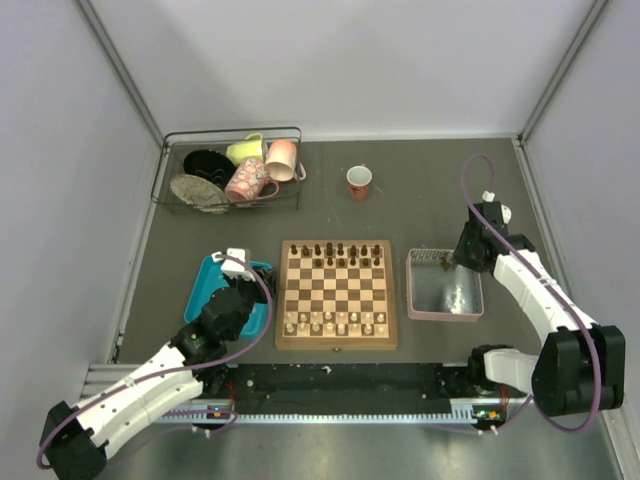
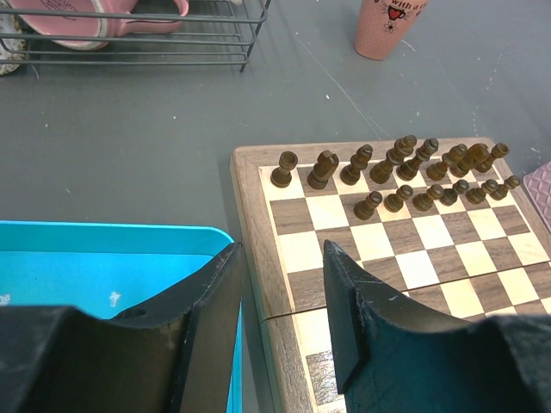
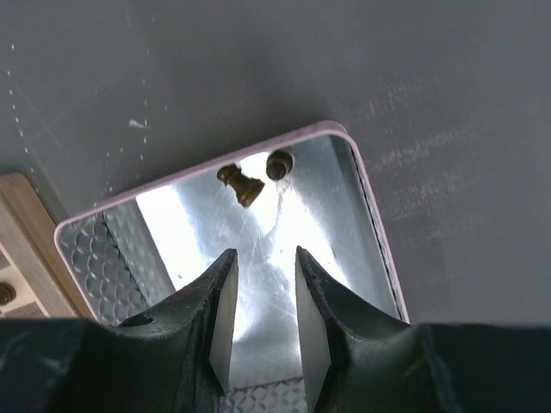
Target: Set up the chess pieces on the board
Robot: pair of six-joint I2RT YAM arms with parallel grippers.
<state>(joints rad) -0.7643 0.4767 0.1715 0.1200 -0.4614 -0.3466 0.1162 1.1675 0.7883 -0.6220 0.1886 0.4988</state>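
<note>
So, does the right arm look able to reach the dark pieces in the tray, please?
Probably yes: the right end effector hangs open over the tray, with nothing between it and the two dark pieces, though they sit tight by its far rim.

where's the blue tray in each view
top external: blue tray at lower left, left of the board
left wrist: lower left, beside the board's frame
right wrist: not in it
shared landmark: the board, a sliver at the right wrist view's left edge
</note>
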